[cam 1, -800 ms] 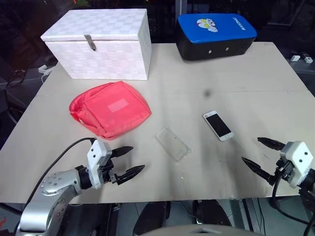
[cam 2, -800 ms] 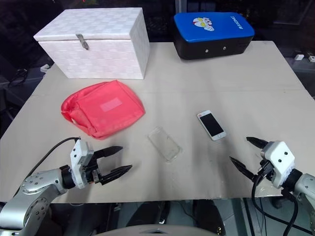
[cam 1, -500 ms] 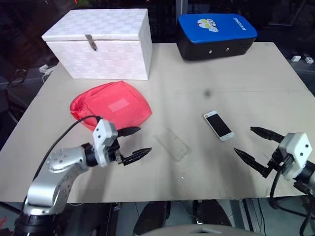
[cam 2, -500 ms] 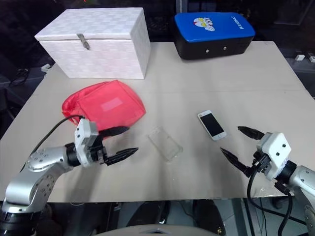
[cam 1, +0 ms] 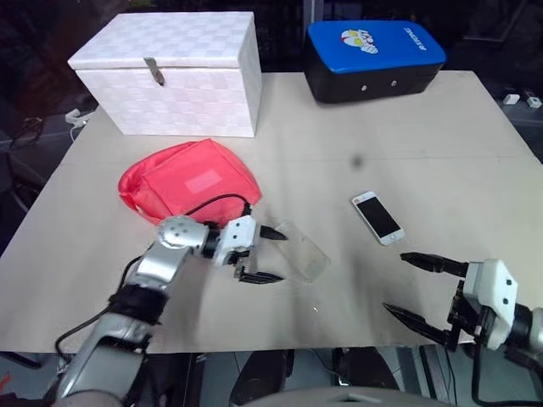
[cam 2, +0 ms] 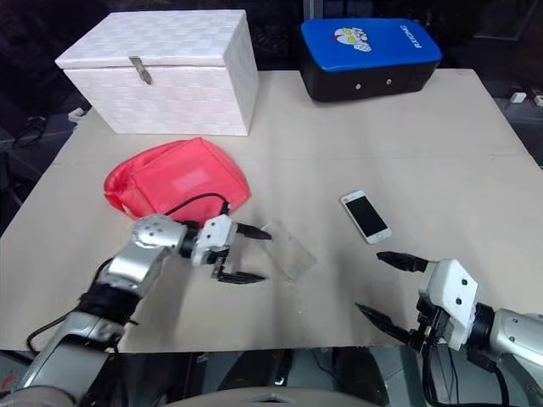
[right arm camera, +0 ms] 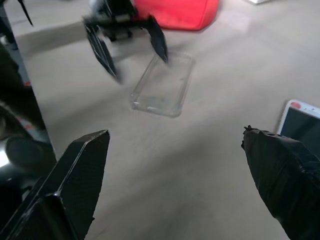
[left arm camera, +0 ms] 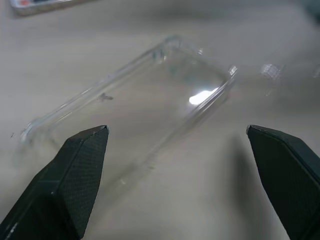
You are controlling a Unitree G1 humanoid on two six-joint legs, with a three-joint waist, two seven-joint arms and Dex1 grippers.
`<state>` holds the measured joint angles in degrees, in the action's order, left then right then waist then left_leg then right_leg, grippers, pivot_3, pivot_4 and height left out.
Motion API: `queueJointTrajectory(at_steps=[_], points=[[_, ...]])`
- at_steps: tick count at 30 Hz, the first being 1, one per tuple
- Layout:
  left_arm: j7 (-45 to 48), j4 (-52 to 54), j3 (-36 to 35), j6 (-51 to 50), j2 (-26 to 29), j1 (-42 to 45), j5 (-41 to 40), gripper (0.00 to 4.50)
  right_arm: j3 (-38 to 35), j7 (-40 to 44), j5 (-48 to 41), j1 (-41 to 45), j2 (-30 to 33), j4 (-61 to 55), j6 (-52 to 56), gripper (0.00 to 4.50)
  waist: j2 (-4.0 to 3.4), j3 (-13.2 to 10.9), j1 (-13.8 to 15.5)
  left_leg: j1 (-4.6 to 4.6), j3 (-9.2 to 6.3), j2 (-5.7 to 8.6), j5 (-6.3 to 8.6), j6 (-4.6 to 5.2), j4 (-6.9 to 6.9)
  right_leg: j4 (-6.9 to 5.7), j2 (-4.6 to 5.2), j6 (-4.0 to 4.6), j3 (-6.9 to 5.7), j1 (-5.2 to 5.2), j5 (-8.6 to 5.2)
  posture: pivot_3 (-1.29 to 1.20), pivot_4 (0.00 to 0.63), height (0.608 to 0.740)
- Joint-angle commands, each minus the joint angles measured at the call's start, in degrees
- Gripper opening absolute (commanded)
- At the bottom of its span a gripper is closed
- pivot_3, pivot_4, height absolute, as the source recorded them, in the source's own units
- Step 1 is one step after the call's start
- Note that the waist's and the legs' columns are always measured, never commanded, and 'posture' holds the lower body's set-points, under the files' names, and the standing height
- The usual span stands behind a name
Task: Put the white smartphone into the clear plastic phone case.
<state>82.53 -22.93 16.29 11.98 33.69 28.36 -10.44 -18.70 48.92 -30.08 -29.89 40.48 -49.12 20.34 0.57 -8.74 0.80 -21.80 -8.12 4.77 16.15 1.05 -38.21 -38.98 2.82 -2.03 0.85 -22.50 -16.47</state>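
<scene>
nearest to me, the right hand hung over the near right edge of the worktop, its two black fingers spread wide and holding nothing. the left hand was a little farther in, left of centre, also spread wide and empty, with its fingertips at the left side of the clear plastic phone case. i could not tell whether they touched it. the case lay flat near the middle of the worktop, open side up. the white smartphone lay flat and screen up to the right of the case and slightly farther, apart from it and from both hands. beyond the left hand sat a red pouch. at the far edge stood a white box on the left and a blue and black case on the right.
</scene>
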Motion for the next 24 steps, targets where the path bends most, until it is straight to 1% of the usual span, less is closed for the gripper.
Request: queueJointTrajectory(at_steps=[1, 2, 4, 8, 9, 10, 11, 13, 15, 16, 18, 19, 20, 22, 24], points=[[0.39, -7.37, 2.09, 4.19, -2.04, 2.28, 3.88, 3.98, 0.84, -1.76, 1.59, -1.43, -1.21, -3.1, -1.83, 4.5, -0.01, 0.04, -0.04, -0.01, 0.0, 0.0, 0.0, 0.0, -0.01, 0.0, 0.0, -0.01, 0.0, 0.0, 0.0, 0.0, 0.15, 0.74], [0.61, -6.33, 2.28, 2.61, -1.92, 2.35, 3.93, 3.72, 1.16, -2.33, 2.04, -2.04, -1.55, -3.48, -1.79, 4.5, -0.01, 0.07, -0.06, 0.0, 0.0, 0.0, 0.0, 0.01, -0.02, -0.01, 0.0, -0.03, 0.02, 0.02, 0.01, 0.0, 0.15, 0.74], [0.79, 0.36, 2.65, -4.55, 0.18, 1.23, 3.41, 2.86, 2.03, -3.67, 3.85, -3.02, -2.01, -4.08, -1.72, 4.5, -0.01, 0.11, -0.09, 0.05, 0.0, 0.01, 0.0, 0.02, -0.04, -0.01, 0.0, -0.06, 0.03, 0.07, 0.03, 0.0, 0.15, 0.74], [-3.75, 15.61, 1.23, -22.14, 4.41, -2.81, 1.93, 0.94, 3.33, -6.09, 5.64, -3.59, -3.33, -3.95, -1.65, 4.5, -0.01, 0.12, -0.79, 0.07, -0.02, -0.01, 0.02, 0.05, -0.05, -0.04, -0.03, -0.07, 0.05, 0.09, 0.03, 0.0, 0.15, 0.74], [-4.75, 18.86, 0.84, -25.54, 5.25, -3.86, 1.27, 0.54, 3.61, -6.43, 6.17, -3.65, -3.61, -3.9, -1.93, 4.5, -0.01, 0.12, -0.9, 0.07, -0.02, -0.01, 0.01, 0.04, -0.05, -0.05, -0.03, -0.06, 0.06, 0.08, 0.03, 0.0, 0.15, 0.74], [-6.43, 22.41, 0.2, -29.86, 5.95, -5.24, 0.52, 0.45, 3.91, -7.12, 6.79, -3.54, -4.09, -3.74, -2.15, 4.5, -0.04, 0.14, -1.01, 0.07, -0.02, -0.01, 0.02, 0.04, -0.05, -0.04, -0.03, -0.06, 0.06, 0.08, 0.03, 0.0, 0.15, 0.74], [-8.0, 25.74, -0.42, -32.92, 6.26, -6.73, -0.29, 0.21, 4.23, -7.8, 7.55, -3.19, -4.53, -3.51, -2.53, 4.5, -0.04, 0.14, -1.14, 0.07, -0.02, -0.01, 0.01, 0.04, -0.05, -0.04, -0.03, -0.06, 0.07, 0.08, 0.03, 0.0, 0.15, 0.74], [-11.2, 31.4, -1.48, -39.26, 5.83, -8.93, -2.12, 0.21, 5.3, -9.14, 7.85, -1.97, -4.91, -3.07, -1.26, 4.5, -0.05, 0.14, -1.4, 0.07, -0.05, -0.02, 0.01, 0.04, -0.05, -0.04, -0.04, -0.06, 0.06, 0.08, 0.03, 0.0, 0.15, 0.74], [-13.63, 33.86, -0.68, -41.83, 4.45, -9.54, -2.06, 0.21, 6.94, -11.21, 5.29, 1.17, -5.77, -2.71, 2.95, 4.5, -0.04, 0.14, -1.39, 0.06, -0.05, -0.02, 0.01, 0.04, -0.04, -0.03, -0.03, -0.06, 0.07, 0.07, 0.03, 0.0, 0.15, 0.74], [-14.79, 33.5, 0.15, -42.3, 3.62, -8.9, -1.15, 0.21, 8.12, -12.77, 5.53, 3.29, -5.48, -2.48, 5.86, 4.5, -0.04, 0.14, -1.33, 0.06, -0.05, -0.02, 0.01, 0.04, -0.04, -0.03, -0.02, -0.06, 0.06, 0.08, 0.03, 0.0, 0.15, 0.74], [-15.53, 32.51, 1.27, -41.04, 2.24, -7.51, -0.23, 0.21, 9.6, -15.68, 9.21, 6.07, -3.73, -2.85, 10.05, 4.5, -0.04, 0.14, -1.0, 0.06, -0.05, -0.01, 0.01, 0.03, -0.07, -0.03, -0.02, -0.07, 0.05, 0.1, 0.03, 0.0, 0.15, 0.74], [-15.67, 31.88, 1.69, -40.98, 1.66, -6.76, -0.11, 0.21, 10.04, -17.15, 9.72, 7.99, -3.05, -2.2, 13.28, 4.5, -0.04, 0.13, -0.66, 0.06, -0.05, 0.0, 0.01, 0.02, -0.07, -0.03, -0.02, -0.07, 0.05, 0.09, 0.03, 0.0, 0.15, 0.74], [-15.41, 31.34, 2.11, -40.53, 1.44, -6.18, -0.03, 0.21, 10.38, -17.24, 9.19, 10.15, -2.98, -0.96, 14.16, 4.5, -0.03, 0.13, -0.52, 0.05, -0.05, 0.0, 0.01, 0.02, -0.07, -0.03, -0.02, -0.07, 0.03, 0.09, 0.03, 0.0, 0.15, 0.74], [-12.89, 31.04, 1.29, -43.47, 1.49, -5.48, -3.63, 0.21, 10.76, -18.83, 7.65, 14.92, -3.81, 2.16, 17.99, 4.5, 0.0, 0.11, -0.41, 0.04, -0.05, 0.0, -0.01, 0.0, -0.07, -0.02, -0.03, -0.07, 0.03, 0.08, 0.04, 0.0, 0.15, 0.74], [-12.19, 31.24, -0.46, -43.25, 1.91, -5.62, -5.47, 0.74, 12.09, -20.83, 9.03, 19.51, -4.49, 5.87, 20.27, 4.5, -0.01, 0.11, -0.7, 0.04, -0.03, 0.0, -0.01, 0.0, -0.06, -0.03, -0.03, -0.06, 0.06, 0.05, 0.04, 0.0, 0.15, 0.74]])
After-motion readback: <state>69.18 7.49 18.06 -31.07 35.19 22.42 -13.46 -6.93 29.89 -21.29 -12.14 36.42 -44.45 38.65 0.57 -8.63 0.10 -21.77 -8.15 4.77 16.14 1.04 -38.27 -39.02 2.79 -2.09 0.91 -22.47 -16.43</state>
